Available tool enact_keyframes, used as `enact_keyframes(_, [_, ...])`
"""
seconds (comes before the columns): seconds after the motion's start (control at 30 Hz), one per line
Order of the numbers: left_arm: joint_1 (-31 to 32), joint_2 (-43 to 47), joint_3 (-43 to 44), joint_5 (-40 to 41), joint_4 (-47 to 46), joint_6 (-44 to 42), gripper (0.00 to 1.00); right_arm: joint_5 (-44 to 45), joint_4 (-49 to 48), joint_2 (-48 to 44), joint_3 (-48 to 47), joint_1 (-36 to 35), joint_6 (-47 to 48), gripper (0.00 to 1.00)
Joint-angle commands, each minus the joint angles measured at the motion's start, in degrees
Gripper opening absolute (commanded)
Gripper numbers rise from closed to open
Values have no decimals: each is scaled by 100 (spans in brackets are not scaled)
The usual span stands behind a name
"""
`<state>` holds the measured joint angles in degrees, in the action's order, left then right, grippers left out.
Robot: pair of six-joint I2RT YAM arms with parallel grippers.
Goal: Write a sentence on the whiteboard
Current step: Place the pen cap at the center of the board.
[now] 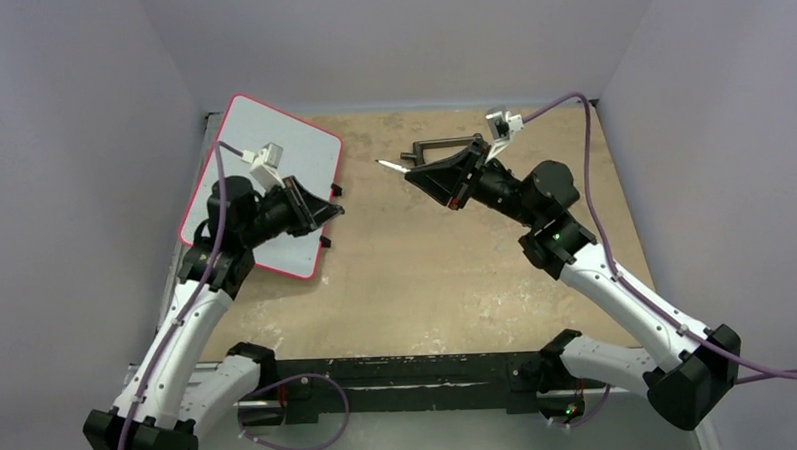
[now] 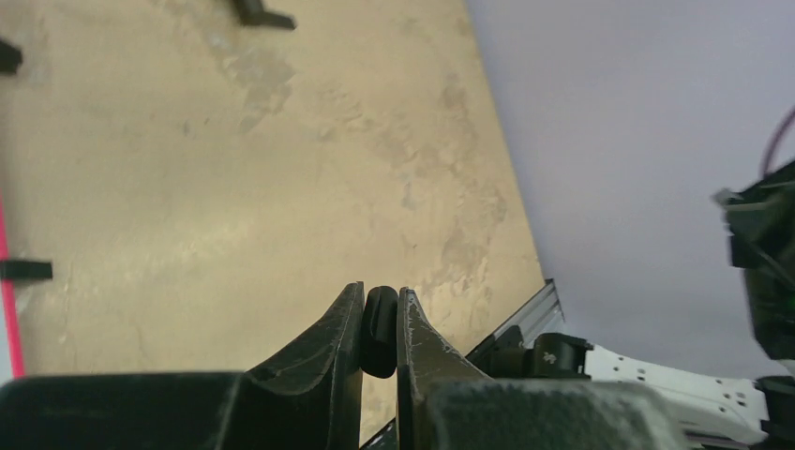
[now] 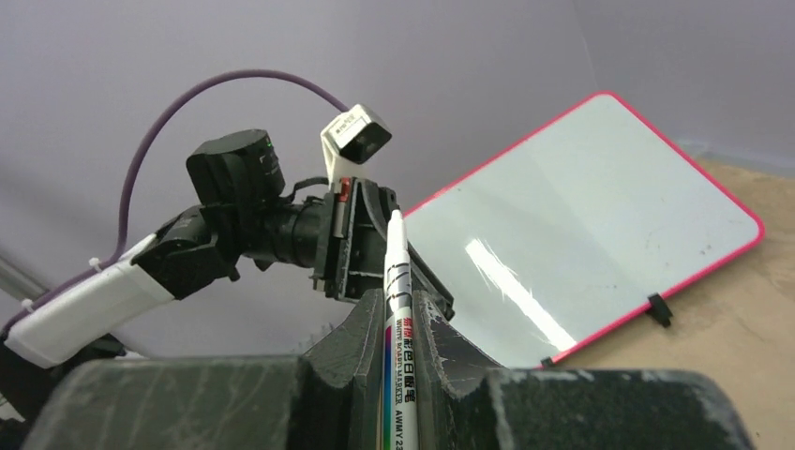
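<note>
Right gripper (image 3: 398, 302) is clamped tight on the marker (image 3: 395, 253), tip aimed toward the whiteboard (image 1: 297, 143). That board sits at the table's (image 1: 426, 274) far-left corner, under the left arm. Left gripper (image 2: 380, 305) is pinching a small black piece (image 2: 379, 337).

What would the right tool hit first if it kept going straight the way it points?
Probably the whiteboard: the marker tip points toward it, just beside the left tool, though depth is unclear.
</note>
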<state>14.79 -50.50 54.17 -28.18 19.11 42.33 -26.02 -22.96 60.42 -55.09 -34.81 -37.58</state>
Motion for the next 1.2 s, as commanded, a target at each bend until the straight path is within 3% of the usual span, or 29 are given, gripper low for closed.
enact_keyframes(0.0, [430, -25, -521, 797, 23, -197, 0, 218, 374, 198, -236, 38, 331, 0])
enact_keyframes(0.2, [1373, -420, -1141, 2104, 159, -189, 0, 487, 690, 215, -335, 37, 557, 0])
enact_keyframes(0.43, [1439, -804, -2102, 2596, -381, 130, 0, 703, 1023, 123, -282, 36, 706, 0])
enact_keyframes(0.73, [1461, -1203, -2208, 3045, -182, 156, 0, 660, 1072, 184, -248, 35, 673, 0])
enact_keyframes(1.17, [1465, -885, -2253, 3334, 188, 298, 30, 625, 1097, 207, -196, 40, 676, 0])
